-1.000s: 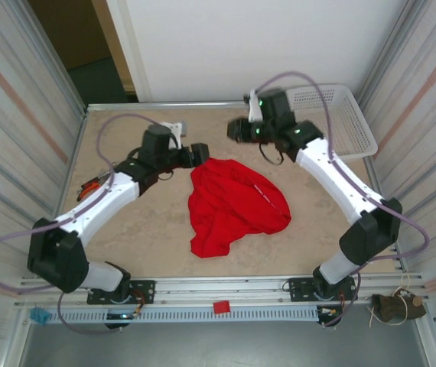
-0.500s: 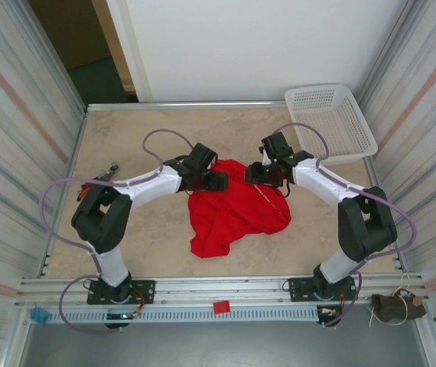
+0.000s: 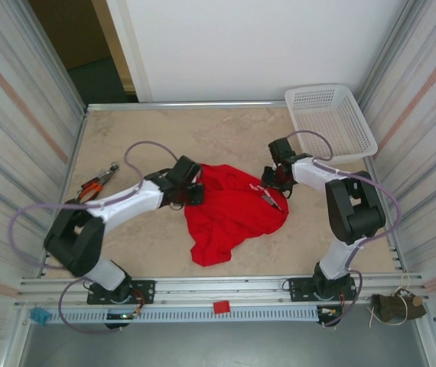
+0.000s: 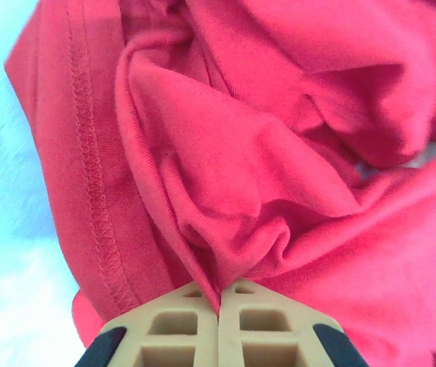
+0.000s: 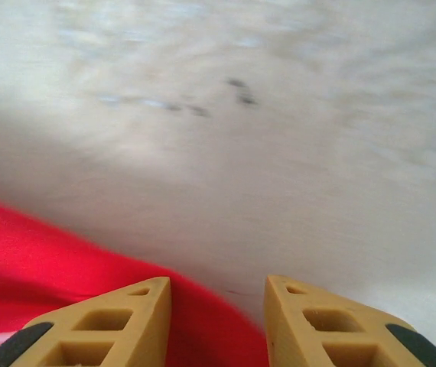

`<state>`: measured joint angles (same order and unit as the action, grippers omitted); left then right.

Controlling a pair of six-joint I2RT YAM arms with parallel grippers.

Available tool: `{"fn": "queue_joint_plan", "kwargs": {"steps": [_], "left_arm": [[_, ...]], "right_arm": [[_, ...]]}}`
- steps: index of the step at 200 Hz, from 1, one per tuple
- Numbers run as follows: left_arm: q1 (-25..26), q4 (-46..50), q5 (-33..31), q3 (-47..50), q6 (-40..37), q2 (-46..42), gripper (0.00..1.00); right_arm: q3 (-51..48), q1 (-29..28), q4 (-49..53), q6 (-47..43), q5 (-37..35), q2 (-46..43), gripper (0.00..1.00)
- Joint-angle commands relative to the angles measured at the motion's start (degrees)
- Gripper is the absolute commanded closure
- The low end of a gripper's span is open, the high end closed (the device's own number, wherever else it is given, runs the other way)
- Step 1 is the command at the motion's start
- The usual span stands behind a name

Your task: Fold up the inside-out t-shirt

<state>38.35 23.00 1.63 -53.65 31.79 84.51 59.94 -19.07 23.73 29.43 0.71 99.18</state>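
**Item:** the inside-out t-shirt. Red, crumpled in a loose heap on the desk, lying between my two tools.

**Left tool**: jaws fully together, pinching a raised ridge of the cloth just beside a stitched hem. The rest of the heap spreads out ahead of it.

**Right tool**: jaws parted partway, and I see nothing between them. The shirt's edge lies beneath its fingertips on one side, with bare desk ahead.

**Handling, by my judgement:** light, limp and not fragile. It should drape, bunch and slide easily on the smooth desk.

**Where to hold:** hems or seams, where doubled cloth gives the tool more to bite. A pinch mid-panel may drag neighbouring folds along.
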Motion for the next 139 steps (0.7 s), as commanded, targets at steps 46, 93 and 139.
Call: {"fn": "queue_joint_plan", "kwargs": {"steps": [46,93,139], "left_arm": [[3.81,-1.08,2.14,14.06,5.48,-13.76,1.00],[3.93,-3.05,2.30,12.89,3.91,-11.19,1.00],[3.93,-3.92,2.49,11.73,3.10,-9.92,1.00]], "right_arm": [[5.86,-9.23,3.28,-3.13,7.66,-13.35,0.63],[11.57,-19.88,3.08,-2.57,11.47,-2.05,0.43],[14.93,-23.18,2.38,-1.57,7.63,10.58,0.39]]}}
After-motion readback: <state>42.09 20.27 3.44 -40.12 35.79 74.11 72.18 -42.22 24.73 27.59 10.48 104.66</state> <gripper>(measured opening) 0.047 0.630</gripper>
